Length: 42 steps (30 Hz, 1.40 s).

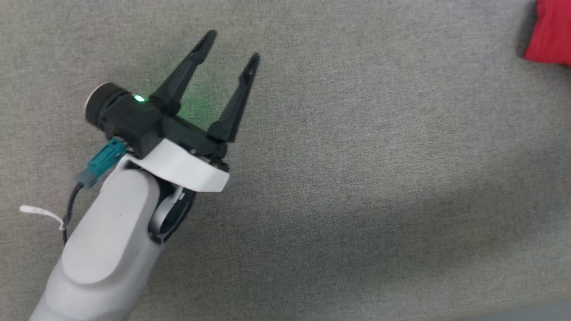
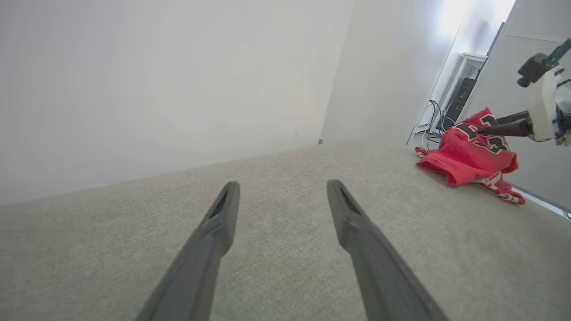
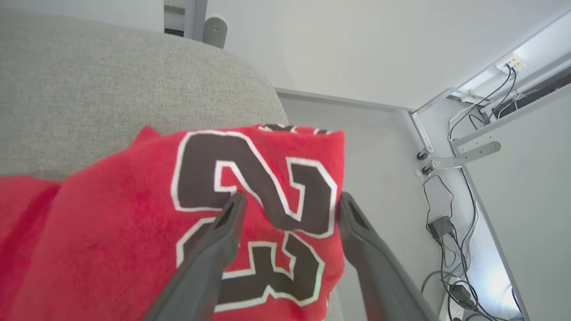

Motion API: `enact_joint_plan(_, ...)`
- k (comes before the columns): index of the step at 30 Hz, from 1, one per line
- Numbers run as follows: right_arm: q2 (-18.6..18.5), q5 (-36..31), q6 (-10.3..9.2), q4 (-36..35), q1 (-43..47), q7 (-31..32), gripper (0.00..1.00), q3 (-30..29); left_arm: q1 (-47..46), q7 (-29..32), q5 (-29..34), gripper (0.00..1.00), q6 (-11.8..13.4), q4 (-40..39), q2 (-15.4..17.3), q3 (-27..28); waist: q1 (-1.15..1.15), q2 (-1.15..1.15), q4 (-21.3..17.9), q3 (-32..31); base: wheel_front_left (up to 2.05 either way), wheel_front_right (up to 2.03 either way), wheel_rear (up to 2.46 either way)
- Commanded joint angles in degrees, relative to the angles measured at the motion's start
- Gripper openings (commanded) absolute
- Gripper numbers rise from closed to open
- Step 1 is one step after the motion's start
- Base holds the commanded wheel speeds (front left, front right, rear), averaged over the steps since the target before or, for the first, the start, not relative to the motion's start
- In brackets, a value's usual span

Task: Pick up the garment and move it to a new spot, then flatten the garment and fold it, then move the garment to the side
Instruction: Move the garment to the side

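Shirt (image 1: 551,35) heaped at the right edge of the grey cushion (image 1: 357,187)

In the head view the left gripper (image 1: 232,47) sits at the left over bare cushion. Its two dark fingers are spread wide with nothing between them, pointing up and to the right. A green light (image 1: 139,98) glows on its black body, and a teal plug (image 1: 105,156) sticks out at the wrist. A strip of the red shirt lies in the top right corner, well apart from this gripper.

The left wrist view looks along the same spread fingers across the cushion to a white wall (image 2: 178,89). Off to the right the shirt is crumpled in a loose heap, with striped trim along its low edge. The right gripper (image 2: 488,125) reaches in from the right, its fingertips at the top of the heap.

In the right wrist view the right gripper (image 3: 292,196) also has its fingers spread, not pinching the cloth. The tips lie against the red fabric, one over the black, white-outlined number 23 (image 3: 250,178) and the other at its right edge, and the cloth bulges up between them. The shirt rests by the cushion's rounded corner. Beyond that edge, lower down, cables (image 3: 446,249) trail over a pale floor.
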Motion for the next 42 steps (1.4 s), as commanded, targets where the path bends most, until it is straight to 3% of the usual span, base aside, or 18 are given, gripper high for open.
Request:
enact_joint_plan(1,0.3,0.4,-0.04,0.5,-0.4,-1.0,1.00,-0.1,1.2,-0.3,0.3,1.00,-0.2,-0.4,0.2,1.1,0.00,0.00,-0.2,-0.7,0.00,0.00,0.00)
enact_joint_plan(18,5.2,7.0,-0.04,-2.5,4.7,-10.6,1.00,2.9,10.8,-0.3,1.5,1.00,-0.2,-3.8,-1.3,10.9,0.00,0.00,1.1,-8.2,0.00,0.00,0.00)
enact_joint_plan(29,8.0,11.7,-0.04,-13.7,16.7,-20.1,1.00,6.2,19.6,-0.3,2.7,1.00,-0.2,-5.5,-3.5,18.3,0.00,0.00,4.8,-14.8,0.00,0.00,0.00)
enact_joint_plan(42,14.4,7.8,-0.04,-27.6,35.2,-24.4,1.00,1.0,29.3,-0.3,4.7,1.00,-0.2,-6.2,-6.6,26.4,0.00,0.00,7.8,-21.0,0.00,0.00,0.00)
